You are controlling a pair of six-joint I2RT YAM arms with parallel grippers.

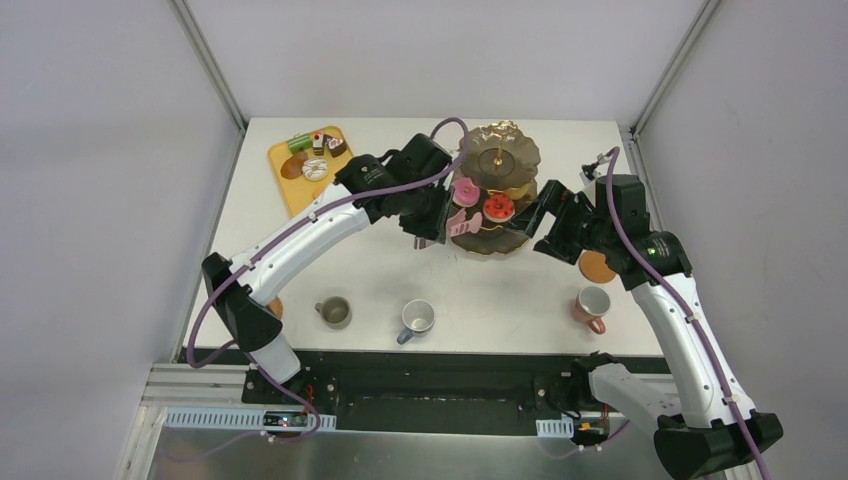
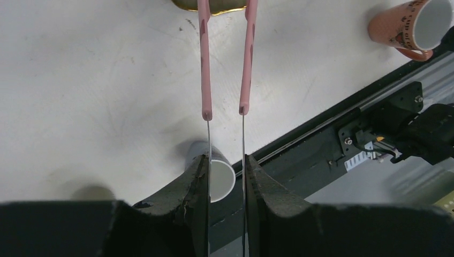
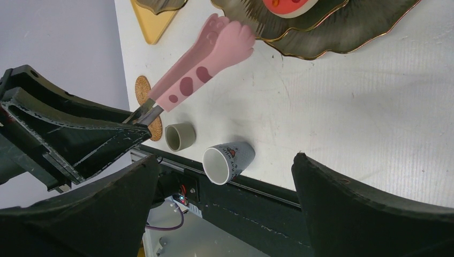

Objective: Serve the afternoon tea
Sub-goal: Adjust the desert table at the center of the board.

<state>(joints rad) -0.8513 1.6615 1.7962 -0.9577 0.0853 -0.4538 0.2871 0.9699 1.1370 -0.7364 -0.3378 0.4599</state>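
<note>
The dark gold-rimmed three-tier stand point(image 1: 520, 235) stands at the back centre and holds a pink doughnut point(image 1: 465, 190) and a red doughnut point(image 1: 498, 207). My left gripper point(image 1: 432, 228) is shut on the pink-tipped tongs point(image 1: 462, 222), whose paw tips sit at the stand's lower rim with nothing between them. In the left wrist view my gripper point(image 2: 226, 166) clamps the tongs' point(image 2: 205, 59) metal arms. My right gripper point(image 1: 548, 222) is open and empty just right of the stand. Olive mug point(image 1: 334, 312), grey-blue mug point(image 1: 416, 318) and pink mug point(image 1: 592, 305) stand near the front edge.
The yellow-orange tray point(image 1: 290, 185) at the back left holds small cakes and macarons. One brown coaster point(image 1: 597, 266) lies behind the pink mug; another point(image 1: 275, 307) lies at the front left. The right wrist view shows the tongs point(image 3: 203, 64), stand rim point(image 3: 342, 37) and grey-blue mug point(image 3: 227, 160).
</note>
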